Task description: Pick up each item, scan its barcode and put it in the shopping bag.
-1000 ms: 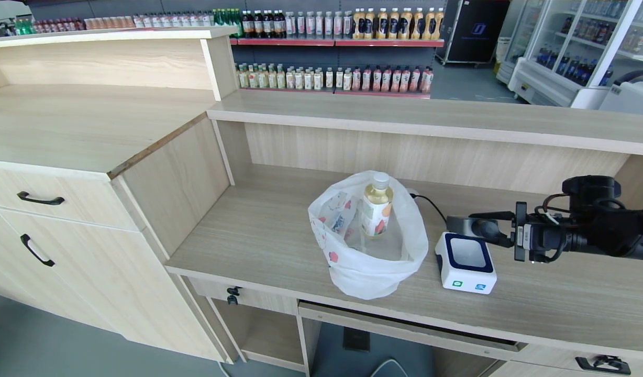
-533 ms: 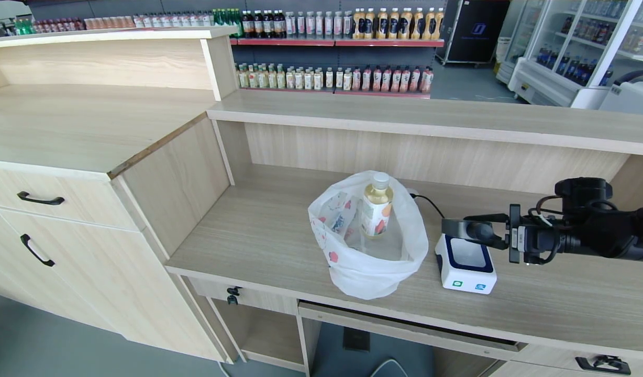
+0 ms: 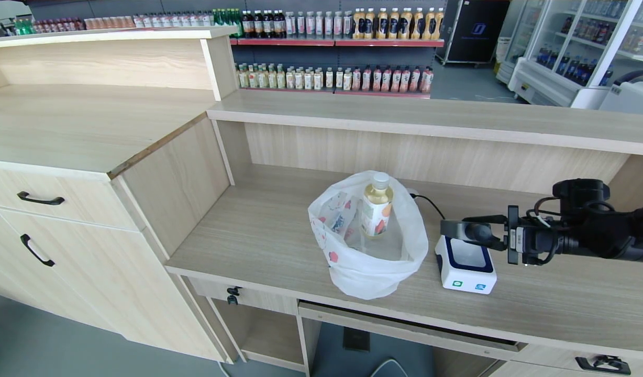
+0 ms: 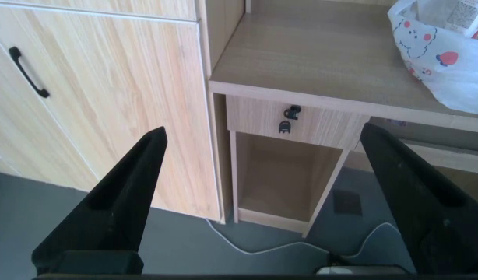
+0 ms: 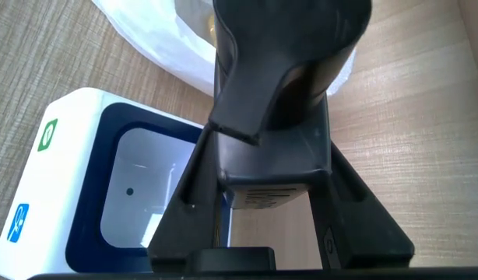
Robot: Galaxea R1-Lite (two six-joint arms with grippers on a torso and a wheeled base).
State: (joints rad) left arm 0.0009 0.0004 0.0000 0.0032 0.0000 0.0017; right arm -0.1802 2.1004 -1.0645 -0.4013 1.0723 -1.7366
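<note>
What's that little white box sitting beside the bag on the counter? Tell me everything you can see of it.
The white box looks like glossy plastic with rounded corners. A dark blue frame surrounds a pale, sloping window on top, and two small badges, green and blue, mark its near edge. It sits flat on the wooden counter, close beside the shopping bag. A black cable runs toward its back. The right gripper, holding a dark object, hangs above its far edge; contact cannot be judged.

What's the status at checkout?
Left gripper open, down beside the counter. Right gripper shut on dark item above scanner. Bottle standing in bag. Bag mouth open, beside scanner.
</note>
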